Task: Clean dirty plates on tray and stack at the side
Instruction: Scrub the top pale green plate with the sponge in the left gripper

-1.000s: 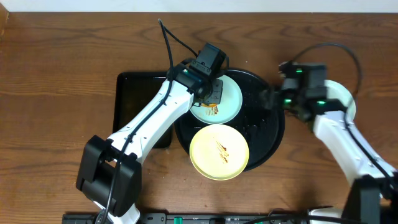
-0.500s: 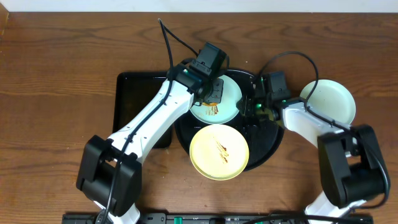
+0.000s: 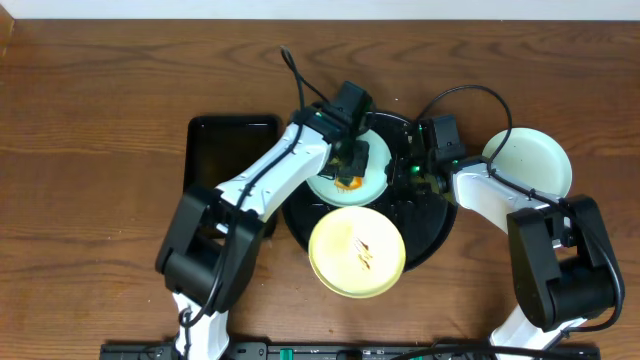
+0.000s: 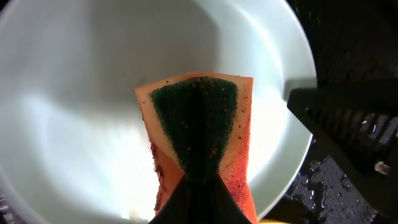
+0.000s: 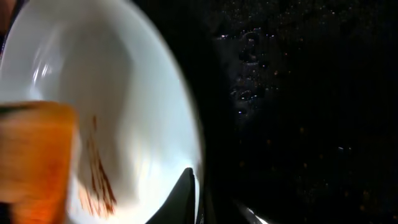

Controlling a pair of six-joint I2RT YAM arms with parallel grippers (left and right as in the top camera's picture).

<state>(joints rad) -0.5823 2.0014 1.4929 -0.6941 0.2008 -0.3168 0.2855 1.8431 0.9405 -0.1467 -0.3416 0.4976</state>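
Note:
A pale mint-blue plate [image 3: 370, 160] lies at the back of the round black tray [image 3: 432, 215]. My left gripper [image 3: 350, 160] is shut on an orange sponge with a green scouring face [image 4: 199, 118] and presses it onto this plate [image 4: 81, 93]. My right gripper [image 3: 407, 172] pinches the plate's right rim [image 5: 180, 124]. Brown smears [image 5: 99, 180] show beside the sponge [image 5: 34, 155]. A pale yellow plate [image 3: 357, 252] with brown smears lies at the tray's front. A second mint-blue plate [image 3: 530, 165] lies on the table to the right.
A smaller rectangular black tray [image 3: 225, 160] lies left of the round tray, partly under my left arm. The round tray's floor is wet with droplets [image 5: 249, 50]. Cables loop above both wrists.
My right gripper moved left from beside the right-hand plate to the rim of the mint plate on the tray. My left gripper shifted slightly right with the sponge.

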